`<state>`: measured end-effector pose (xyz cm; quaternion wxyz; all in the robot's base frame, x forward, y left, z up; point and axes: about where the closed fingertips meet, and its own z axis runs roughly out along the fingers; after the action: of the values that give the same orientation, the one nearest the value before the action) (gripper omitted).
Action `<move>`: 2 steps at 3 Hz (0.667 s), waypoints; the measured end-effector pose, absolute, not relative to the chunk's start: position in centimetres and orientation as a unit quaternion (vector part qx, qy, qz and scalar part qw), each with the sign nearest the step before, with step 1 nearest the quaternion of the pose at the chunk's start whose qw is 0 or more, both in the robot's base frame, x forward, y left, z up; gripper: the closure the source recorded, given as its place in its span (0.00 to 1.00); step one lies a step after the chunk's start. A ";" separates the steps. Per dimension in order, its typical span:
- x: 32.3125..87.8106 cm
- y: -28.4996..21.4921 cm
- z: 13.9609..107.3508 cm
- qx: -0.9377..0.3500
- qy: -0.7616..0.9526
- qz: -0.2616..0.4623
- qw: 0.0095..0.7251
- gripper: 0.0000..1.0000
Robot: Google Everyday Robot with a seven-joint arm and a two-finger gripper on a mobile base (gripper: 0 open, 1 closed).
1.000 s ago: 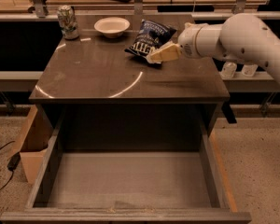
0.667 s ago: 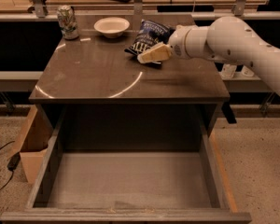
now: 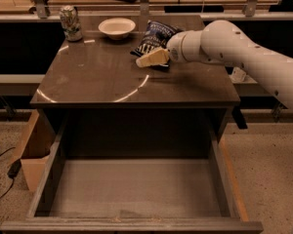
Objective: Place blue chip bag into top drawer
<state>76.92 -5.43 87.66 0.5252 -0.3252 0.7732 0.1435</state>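
Note:
The blue chip bag [image 3: 154, 35] lies on the cabinet top at the back, right of the white bowl, dark navy with white lettering. My gripper [image 3: 149, 59] reaches in from the right on the white arm and sits low over the bag's near edge, touching or almost touching it. The bag rests on the surface. The top drawer [image 3: 136, 189] is pulled fully open below the cabinet's front edge, and its flat floor is bare.
A white bowl [image 3: 116, 27] and a drink can [image 3: 70, 23] stand at the back left of the cabinet top [image 3: 97, 77]. A cardboard box [image 3: 31, 152] sits on the floor left of the drawer. Shelving runs behind the cabinet.
My gripper has moved left along the near edge of the chip bag and slightly lower. The bag, bowl, can and drawer have not moved.

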 end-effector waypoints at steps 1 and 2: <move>77.5 -5.5 86.3 -0.319 0.783 0.144 0.515 0.15; 77.6 -5.3 85.4 -0.322 0.783 0.150 0.511 0.38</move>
<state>77.62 -5.34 85.45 0.5105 -0.3219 0.7831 0.1496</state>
